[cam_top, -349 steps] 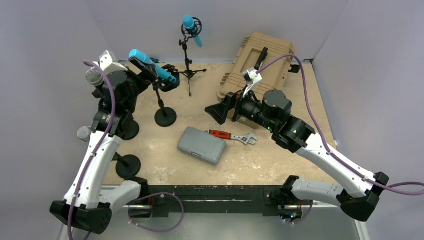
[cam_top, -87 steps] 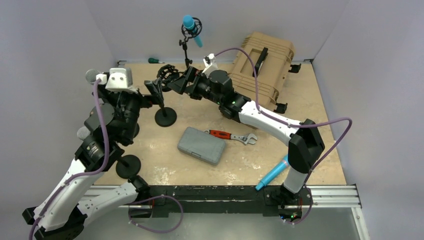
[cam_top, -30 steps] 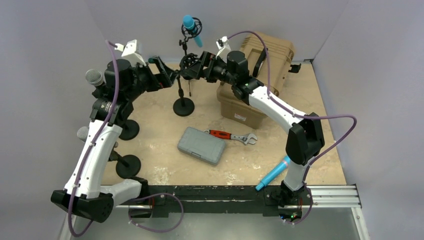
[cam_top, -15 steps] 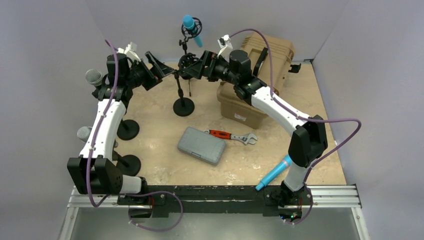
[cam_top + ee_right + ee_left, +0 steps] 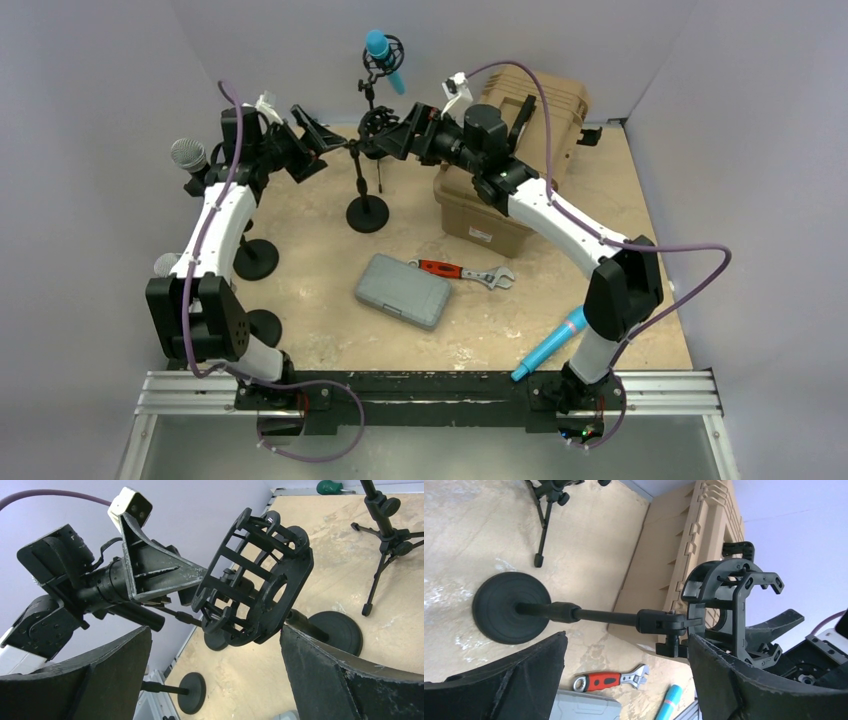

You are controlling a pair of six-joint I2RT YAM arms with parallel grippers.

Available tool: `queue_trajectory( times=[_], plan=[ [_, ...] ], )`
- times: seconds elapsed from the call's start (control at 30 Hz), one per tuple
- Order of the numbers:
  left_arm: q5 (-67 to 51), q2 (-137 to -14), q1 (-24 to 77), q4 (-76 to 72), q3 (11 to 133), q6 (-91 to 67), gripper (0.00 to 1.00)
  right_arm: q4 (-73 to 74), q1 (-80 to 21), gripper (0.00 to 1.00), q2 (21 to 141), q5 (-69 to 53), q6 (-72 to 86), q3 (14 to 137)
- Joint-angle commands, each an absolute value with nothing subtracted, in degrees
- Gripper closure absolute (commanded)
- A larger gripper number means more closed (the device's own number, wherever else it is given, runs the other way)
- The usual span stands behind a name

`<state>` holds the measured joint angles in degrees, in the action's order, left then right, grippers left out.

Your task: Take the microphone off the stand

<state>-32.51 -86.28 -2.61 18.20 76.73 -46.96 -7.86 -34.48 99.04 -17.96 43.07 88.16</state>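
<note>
The left gripper and right gripper, both spread wide and holding nothing, flank the bare shock mount of the round-based stand, probably because its slim, bright-blue microphone is already out, lying flat well in front and right of that stand.

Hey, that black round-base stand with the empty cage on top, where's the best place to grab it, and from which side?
Probably the pole, between the round base and the cage, coming from the side with jaws across it. It is slim, straight and upright; the cage is open ribs and the base a wide flat disc.
</note>
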Motion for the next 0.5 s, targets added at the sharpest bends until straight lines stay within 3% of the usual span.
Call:
queue_trajectory(
  times=[0.0, 0.13, 0.47],
  plan=[
    [-36.79, -86.92, -2.85, 11.90, 78.10, -48.96, 0.09, -11.63, -34.35, 0.01, 96.24, -16.96, 43.45, 87.21],
    [-37.81, -87.98, -2.78, 10.06, 77.77, -49.82, 0.03, -12.76, -34.45, 0.01, 96.08, -16.97, 44.09, 86.28],
    [-40.34, -91.91, -1.32, 9.29, 77.97, -50.47, 0.03, -14.31, -34.45, 0.02, 97.29, -17.83, 45.52, 86.24]
  ],
)
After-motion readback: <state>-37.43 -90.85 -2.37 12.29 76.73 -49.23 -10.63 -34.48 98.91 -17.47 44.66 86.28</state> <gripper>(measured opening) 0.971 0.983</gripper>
